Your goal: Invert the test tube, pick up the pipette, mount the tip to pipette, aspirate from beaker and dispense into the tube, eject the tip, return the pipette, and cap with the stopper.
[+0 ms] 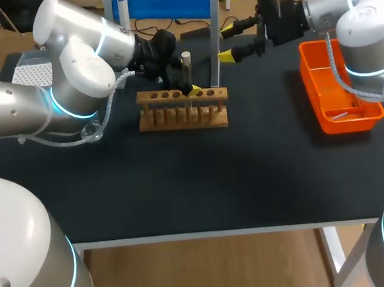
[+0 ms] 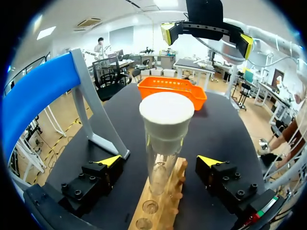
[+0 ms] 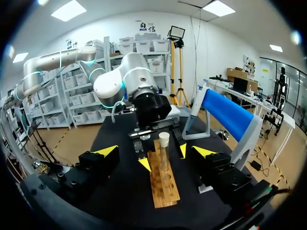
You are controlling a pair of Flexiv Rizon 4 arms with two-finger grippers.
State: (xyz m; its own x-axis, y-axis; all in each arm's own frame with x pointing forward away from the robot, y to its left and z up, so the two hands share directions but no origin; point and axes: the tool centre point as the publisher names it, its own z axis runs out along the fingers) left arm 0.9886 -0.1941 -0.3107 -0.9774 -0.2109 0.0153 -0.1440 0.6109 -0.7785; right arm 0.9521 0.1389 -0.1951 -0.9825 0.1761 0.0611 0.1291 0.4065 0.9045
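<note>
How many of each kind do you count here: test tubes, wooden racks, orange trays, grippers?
Test tube: 1
Wooden rack: 1
Orange tray: 1
Grippers: 2, the left gripper and the right gripper
Total: 5

- Left arm (image 1: 73, 66): fat rounded white and silver links, glowing cyan rings at the joints.
- Right arm (image 1: 362, 20): same white shells and cyan rings.
- Left cable (image 1: 79, 140): grey, braided, looping.
- Right cable (image 1: 335, 66): grey, braided.
- Left gripper (image 2: 159, 160) and right gripper (image 3: 156, 151): black blocks with dark screws and yellow wedge tips.
</note>
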